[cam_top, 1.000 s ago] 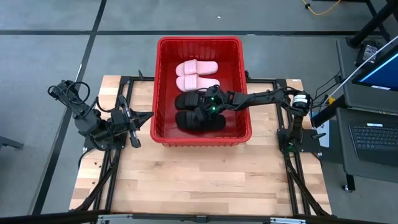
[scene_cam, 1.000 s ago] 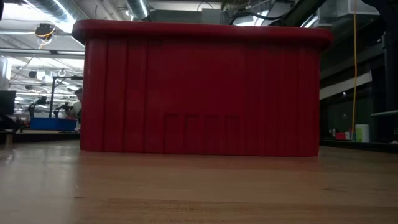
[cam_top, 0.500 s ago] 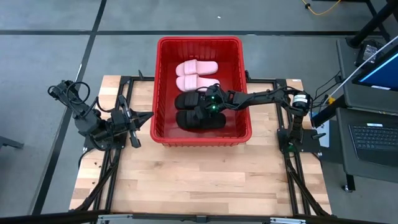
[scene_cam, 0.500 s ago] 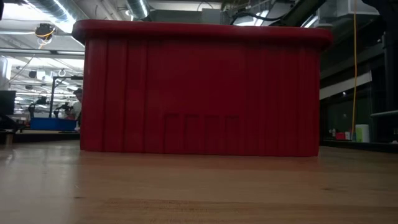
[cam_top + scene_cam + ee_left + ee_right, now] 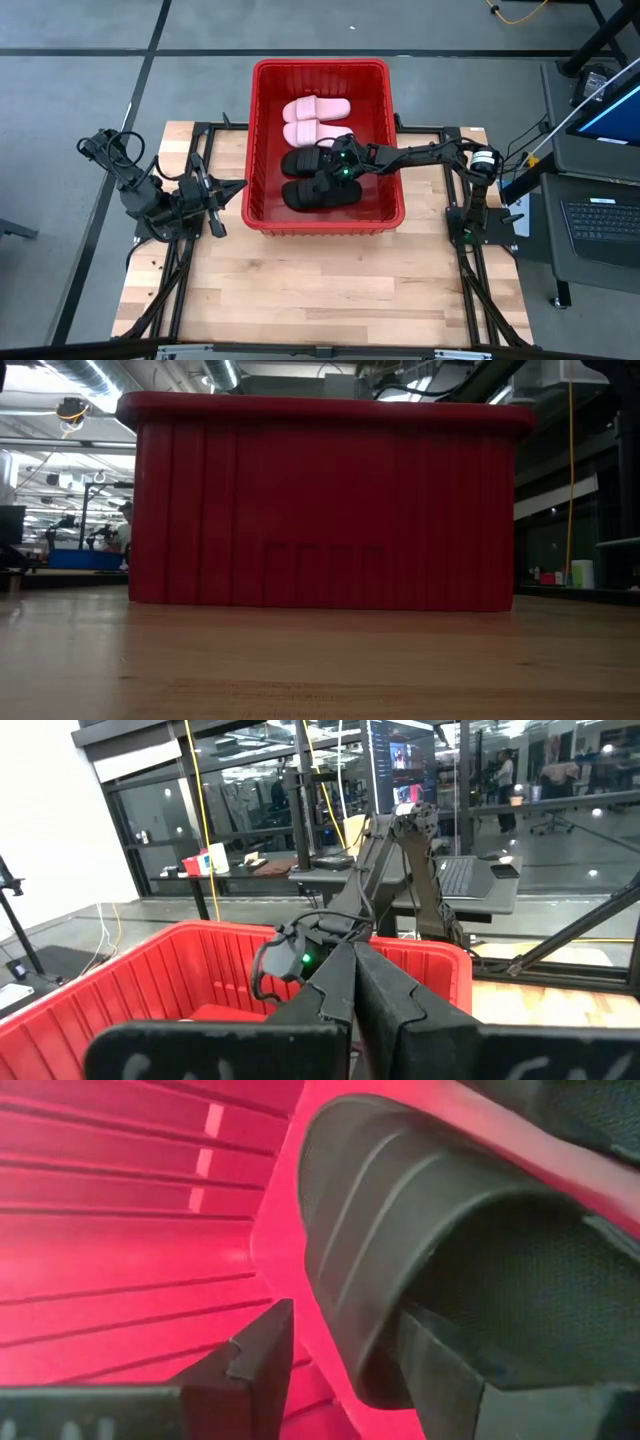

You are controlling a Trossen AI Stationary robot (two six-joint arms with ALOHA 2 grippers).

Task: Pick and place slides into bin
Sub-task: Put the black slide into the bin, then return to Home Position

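- Your bench (image 5: pixel 330 290) is pale wood planks on a grey floor, with a big lab behind it.
- Count: two pink slides (image 5: pixel 316 120) and two black slides (image 5: pixel 312 178), all in one red bin (image 5: pixel 266 140).
- Right tool (image 5: pixel 328 180) is open around a black slide's strap, not clamping it; left tool (image 5: pixel 238 187) is closed and empty beside the bin.

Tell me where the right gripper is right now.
In the high view the right gripper is inside the red bin, reached in from the right, fingers open astride the strap of a black slide, just short of the pink pair.
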